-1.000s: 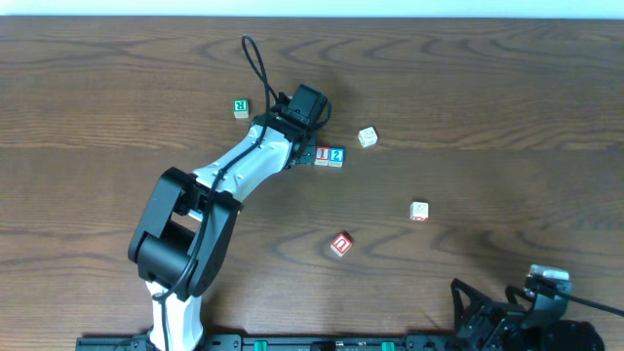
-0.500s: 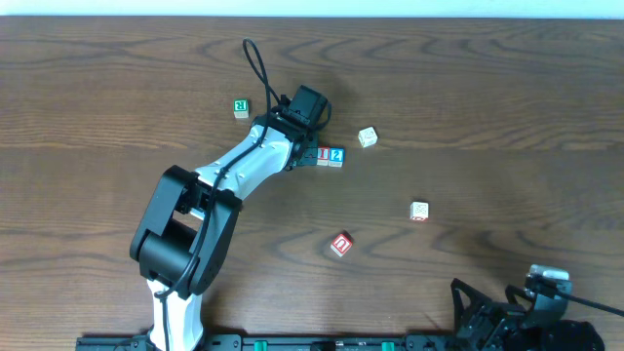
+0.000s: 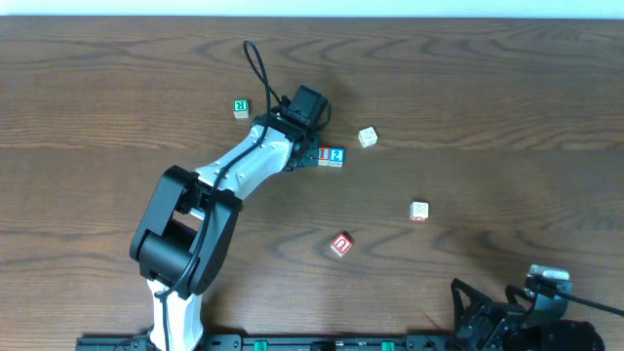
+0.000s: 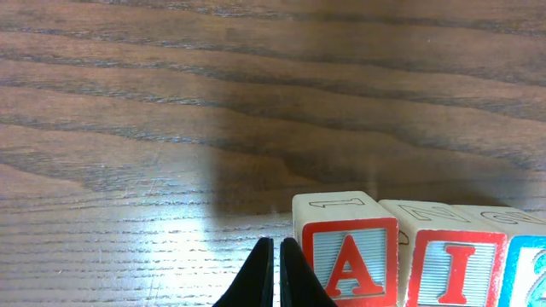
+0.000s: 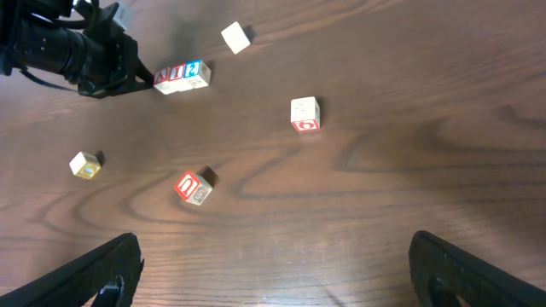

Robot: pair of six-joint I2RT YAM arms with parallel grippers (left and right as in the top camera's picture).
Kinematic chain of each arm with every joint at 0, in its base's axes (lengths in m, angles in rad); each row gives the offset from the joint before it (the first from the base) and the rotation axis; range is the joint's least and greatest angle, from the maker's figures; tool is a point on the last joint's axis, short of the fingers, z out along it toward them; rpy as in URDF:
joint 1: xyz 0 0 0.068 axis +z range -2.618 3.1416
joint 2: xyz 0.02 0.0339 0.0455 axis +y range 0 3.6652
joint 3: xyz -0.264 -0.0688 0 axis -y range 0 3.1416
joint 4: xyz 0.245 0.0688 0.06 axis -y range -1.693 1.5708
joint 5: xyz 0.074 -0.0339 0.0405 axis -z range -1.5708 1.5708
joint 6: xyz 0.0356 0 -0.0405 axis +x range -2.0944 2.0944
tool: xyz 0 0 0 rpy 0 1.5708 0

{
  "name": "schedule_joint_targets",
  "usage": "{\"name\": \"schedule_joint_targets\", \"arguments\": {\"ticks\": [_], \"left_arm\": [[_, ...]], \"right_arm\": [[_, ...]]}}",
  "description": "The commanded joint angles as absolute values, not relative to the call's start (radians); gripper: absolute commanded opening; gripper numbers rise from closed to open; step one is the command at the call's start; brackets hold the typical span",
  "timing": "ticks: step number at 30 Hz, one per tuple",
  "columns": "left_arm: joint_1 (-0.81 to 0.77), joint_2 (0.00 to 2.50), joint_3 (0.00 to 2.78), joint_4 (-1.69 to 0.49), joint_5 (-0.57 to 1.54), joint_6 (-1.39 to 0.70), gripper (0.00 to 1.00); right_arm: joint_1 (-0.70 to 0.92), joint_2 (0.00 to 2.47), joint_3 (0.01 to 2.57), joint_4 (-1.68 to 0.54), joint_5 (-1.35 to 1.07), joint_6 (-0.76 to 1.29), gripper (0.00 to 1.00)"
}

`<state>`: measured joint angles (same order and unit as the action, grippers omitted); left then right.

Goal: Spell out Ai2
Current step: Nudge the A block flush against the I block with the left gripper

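Looks essentially done: reads red "A", red "I", blue "2" across the A cube [image 4: 350, 260], I cube [image 4: 456, 269] and 2 cube [image 4: 531, 275], set touching in a row. Shows the left gripper [image 4: 276, 249] pinched shut and empty just beside the A cube, the right gripper [image 5: 277, 273] spread wide, empty, well apart from it; probably needs only a retreat.

A cube [image 4: 350, 256] beside pincer [image 4: 275, 246], prob. touching
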<state>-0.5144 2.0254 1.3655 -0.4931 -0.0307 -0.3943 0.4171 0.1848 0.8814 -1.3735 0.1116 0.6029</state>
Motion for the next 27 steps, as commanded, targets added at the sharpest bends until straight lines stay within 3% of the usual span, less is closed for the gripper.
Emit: {"name": "schedule_joint_targets", "arguments": {"ticks": [1,27], "left_arm": [[-0.511,2.042,1.362,-0.492,-0.065,-0.374,0.06],[-0.511,2.042,1.362,-0.466,-0.054,-0.354,0.06]], "right_arm": [[0.420,0.179,0.882,-1.377,0.115,0.617,0.99],[0.420,0.179,0.882,-1.377,0.115,0.617,0.99]]}}
